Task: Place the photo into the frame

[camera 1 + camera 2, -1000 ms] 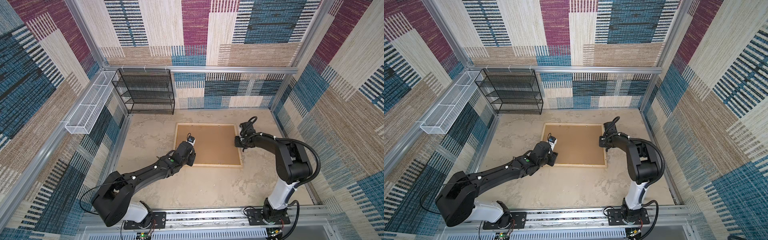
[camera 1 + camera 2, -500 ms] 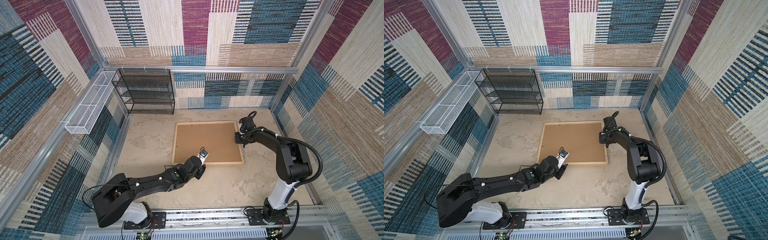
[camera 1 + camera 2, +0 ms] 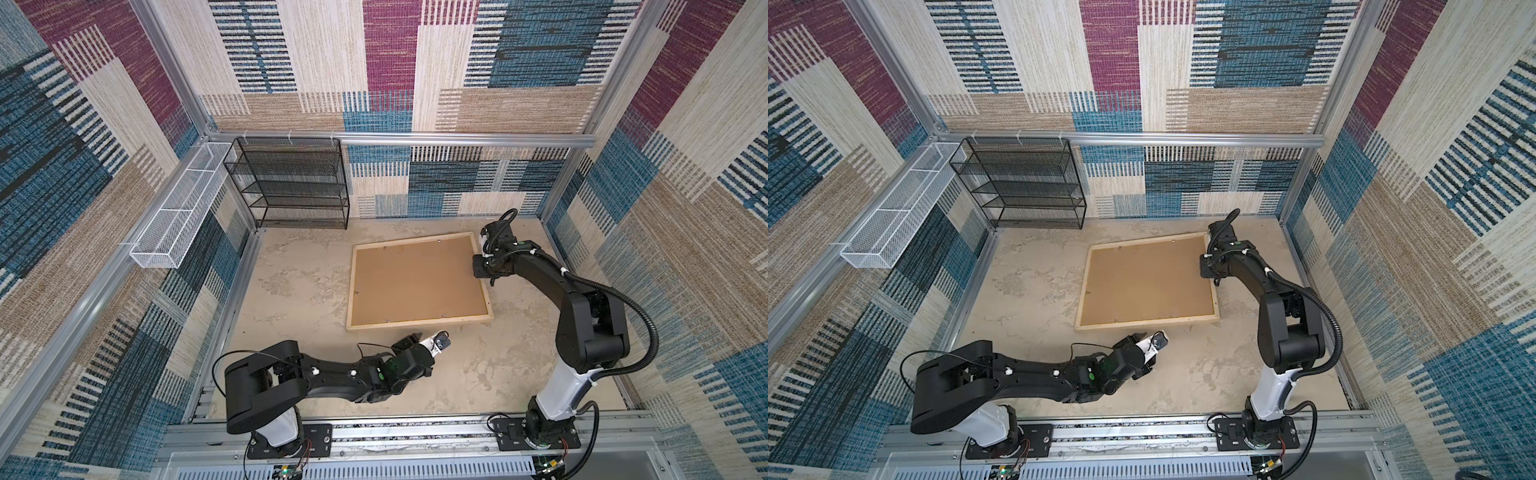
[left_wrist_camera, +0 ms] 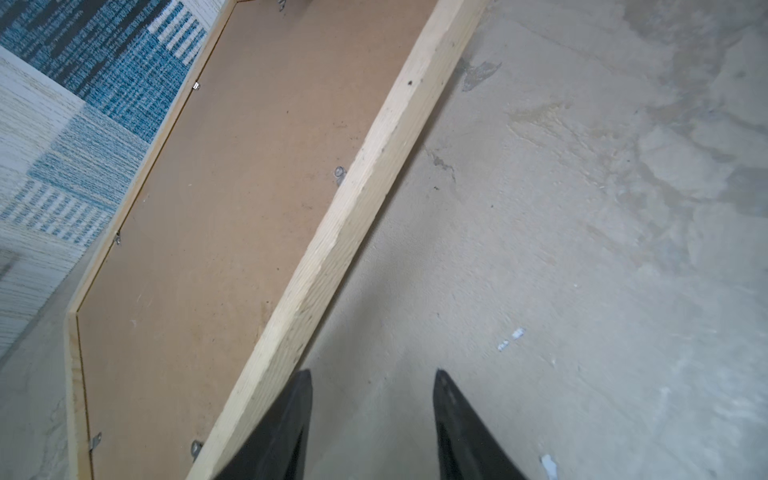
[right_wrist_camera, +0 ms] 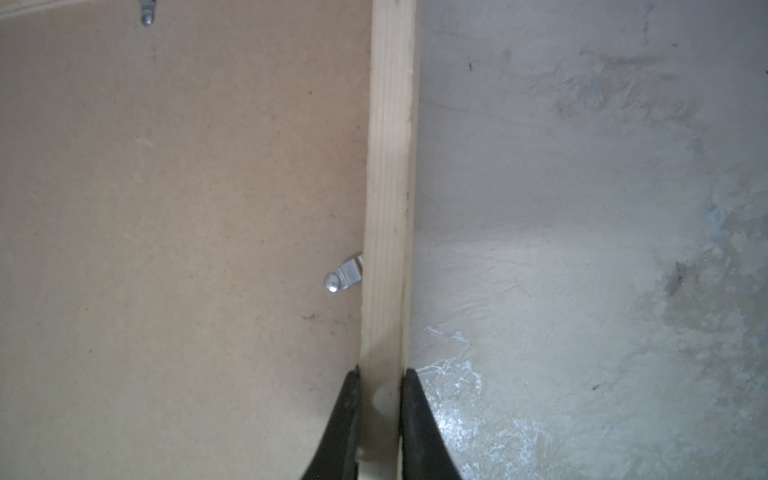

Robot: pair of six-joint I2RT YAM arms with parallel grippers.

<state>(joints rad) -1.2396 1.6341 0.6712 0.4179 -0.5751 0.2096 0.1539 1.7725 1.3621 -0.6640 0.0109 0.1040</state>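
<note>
The frame [image 3: 419, 323] [image 3: 1146, 322] of pale wood is face down with its right end lifted off the floor, slightly askew, with a brown backing board [image 3: 415, 282] [image 3: 1146, 278] filling it. The photo is hidden. My right gripper [image 3: 478, 270] [image 3: 1204, 270] [image 5: 380, 372] is shut on the frame's right-hand strip [image 5: 388, 166], one finger on each side. My left gripper [image 3: 415, 337] [image 3: 1138, 337] [image 4: 372, 372] is open over bare floor just in front of the frame's near strip [image 4: 365, 199], holding nothing.
Small metal tabs [image 5: 343, 278] [image 4: 340, 172] hold the backing board along the strips. A black mesh shelf [image 3: 291, 183] stands at the back left. A white wire basket [image 3: 178, 208] hangs on the left wall. Patterned walls close in on three sides.
My left gripper has come off the frame's left side and swung round to the floor in front of its near strip. The frame has turned slightly in my right gripper's hold.
</note>
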